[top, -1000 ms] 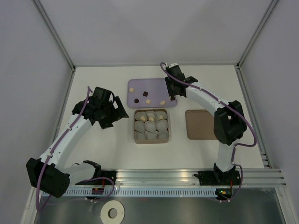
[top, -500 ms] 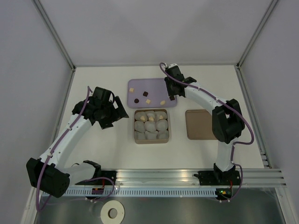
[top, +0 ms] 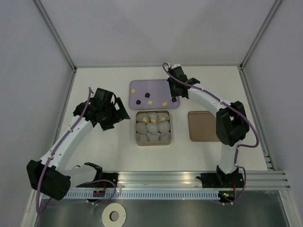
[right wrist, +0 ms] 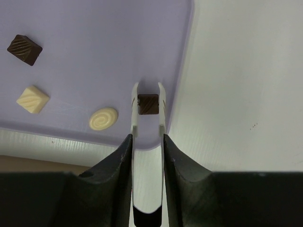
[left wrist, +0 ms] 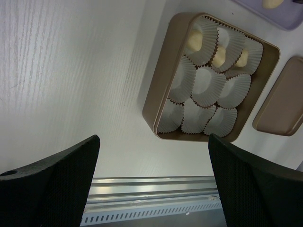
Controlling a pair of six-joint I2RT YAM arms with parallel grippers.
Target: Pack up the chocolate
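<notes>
Several chocolate pieces lie on a lilac tray [top: 156,85]: a dark square [right wrist: 24,49], a cream square [right wrist: 32,99] and a round cream swirl [right wrist: 103,118]. At the tray's near right corner my right gripper [right wrist: 148,87] stands over a dark square chocolate [right wrist: 148,104], its white fingertips touching both sides of the piece, which rests on the tray. My left gripper [left wrist: 152,139] hovers open and empty left of the tan box [left wrist: 163,80]. White paper cups fill the box, and three far cups hold cream pieces [left wrist: 195,40].
The flat brown lid [top: 202,126] lies right of the box [top: 137,127]. A metal rail [left wrist: 151,189] runs along the table's near edge. White walls enclose the table on three sides.
The right gripper's fingers have drawn in against the dark chocolate at the tray corner. The left arm has not moved.
</notes>
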